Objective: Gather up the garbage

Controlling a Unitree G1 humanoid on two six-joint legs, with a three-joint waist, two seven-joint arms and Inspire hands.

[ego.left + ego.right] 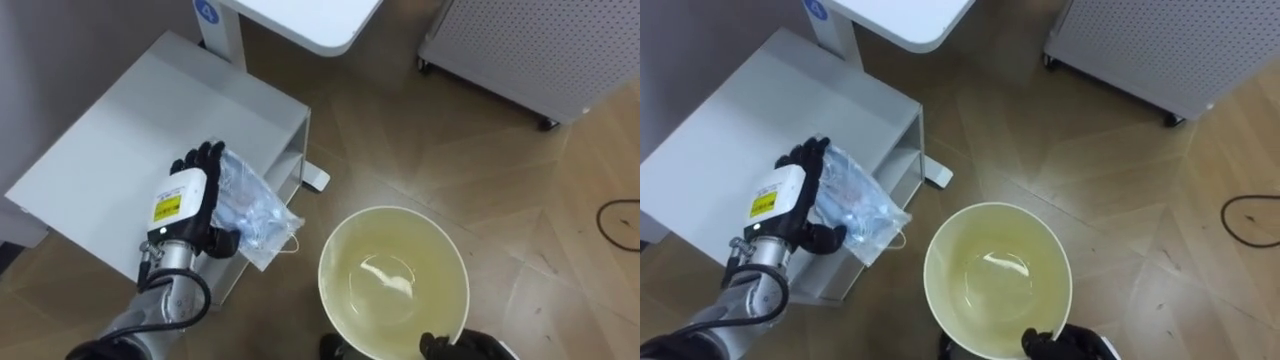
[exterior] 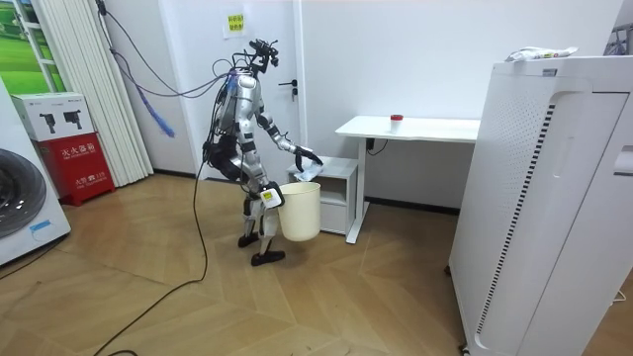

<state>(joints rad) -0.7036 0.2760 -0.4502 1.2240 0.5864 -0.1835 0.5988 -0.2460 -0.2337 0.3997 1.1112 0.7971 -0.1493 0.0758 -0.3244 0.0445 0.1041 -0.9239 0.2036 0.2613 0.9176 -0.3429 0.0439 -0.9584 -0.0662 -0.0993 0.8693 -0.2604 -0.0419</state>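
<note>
Clear crumpled plastic wrapper point(image 1: 252, 212) lies against the open left hand point(image 1: 186, 200), over the right edge of the low grey cabinet point(image 1: 120, 150), just left of the bin. Right hand point(image 1: 450, 347) grips the near rim of the round cream plastic bin point(image 1: 326, 272), which hangs off the floor. Robot stands beside the white desk point(image 2: 415, 128).
</note>
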